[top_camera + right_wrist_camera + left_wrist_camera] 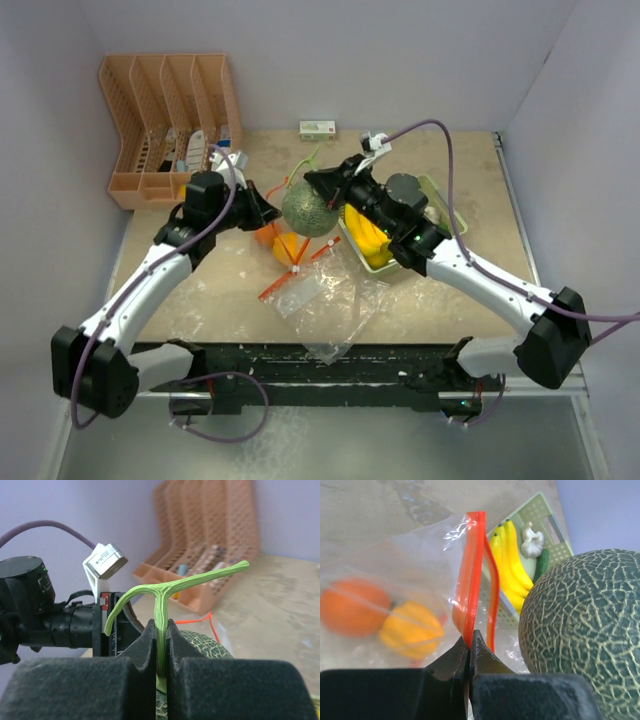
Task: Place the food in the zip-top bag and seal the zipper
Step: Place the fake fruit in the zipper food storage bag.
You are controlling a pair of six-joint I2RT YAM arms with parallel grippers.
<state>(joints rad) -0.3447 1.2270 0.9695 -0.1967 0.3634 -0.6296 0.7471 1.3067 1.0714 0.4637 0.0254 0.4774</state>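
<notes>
Nearest the lens in the right wrist view: black fingers of the right hand (161, 645), pinched narrow on the pale green stem (165, 587) of a netted melon (309, 209), with the fruit hung below. Close up in the left wrist view: left hand (470, 650) clamped tight on the orange zipper strip (472, 570) of the clear zip-top bag (325, 300), with that edge raised and the mouth parted into a loop. Just beside that mouth, the melon. Inside the bag, an orange (352, 607) touching a yellow-orange piece (410, 630). Seen from above: left arm bent at the elbow, reaching up and inward from its base at lower left. Right arm mirrored from lower right, its forearm stretched over the pale green tray (540, 510). Both hands close together at mid-table. In the tray, a bunch of bananas (510, 565), a white bulb (532, 540) and a dark green piece (543, 562). Beneath it all, a beige mottled table (450, 170). At its far left corner, an orange slotted rack (170, 110) with small items in it. By the back wall, a small box (318, 129). Around the table, plain pale walls (400, 60).
</notes>
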